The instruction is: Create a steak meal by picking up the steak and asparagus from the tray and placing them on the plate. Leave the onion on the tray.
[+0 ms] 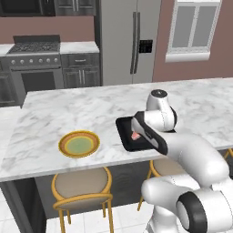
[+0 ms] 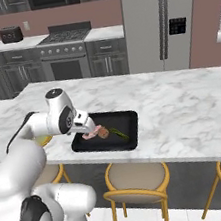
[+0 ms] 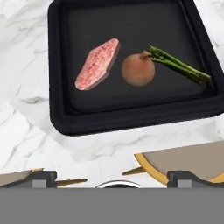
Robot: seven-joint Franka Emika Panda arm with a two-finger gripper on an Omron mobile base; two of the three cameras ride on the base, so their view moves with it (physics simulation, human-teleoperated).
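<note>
White marble island counter [image 1: 54,113], stools beneath. Plate [image 1: 79,144] at left, nothing on it. Well right of it, black tray [image 3: 61,65] near the counter's front edge holding, left to right: steak [image 3: 97,64], onion [image 3: 138,69], asparagus [image 3: 180,65] touching the onion. Gripper [image 3: 112,178] above the tray, fingers spread wide, holding nothing.

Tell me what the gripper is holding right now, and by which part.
Nothing is held. The gripper is open above the tray, and the steak, onion and asparagus all lie untouched on it.
</note>
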